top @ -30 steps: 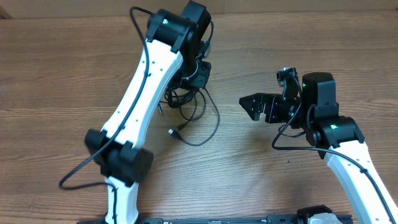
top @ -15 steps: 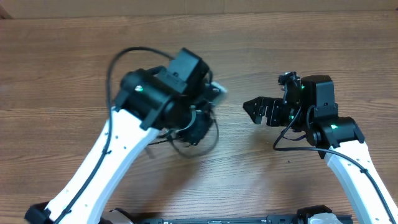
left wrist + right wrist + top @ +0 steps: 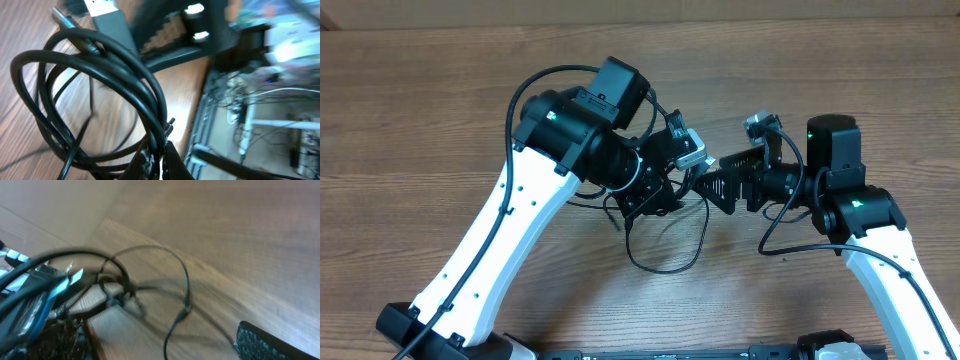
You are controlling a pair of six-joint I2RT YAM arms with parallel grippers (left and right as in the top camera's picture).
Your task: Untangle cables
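The cables are thin black cords in a loose coil. My left gripper (image 3: 655,196) is shut on the coil and holds it above the table; one loop (image 3: 670,266) hangs down onto the wood. In the left wrist view the coil (image 3: 125,65) rises from my pinched fingers (image 3: 161,150), with a flat plug (image 3: 106,17) at the top. My right gripper (image 3: 710,182) is open and empty, pointing left, just right of the held coil. In the blurred right wrist view a hanging cord with a small plug (image 3: 186,300) shows, and one finger pad (image 3: 265,345) at the lower right.
The wooden table (image 3: 420,120) runs all round both arms. The left arm's own thick black wire (image 3: 535,85) arcs over its elbow. The table's front edge with a black rail (image 3: 720,352) lies close below the arms.
The left arm swung from the back of the table toward the centre and front, carrying the coil up off the wood. The right gripper moved left toward it.
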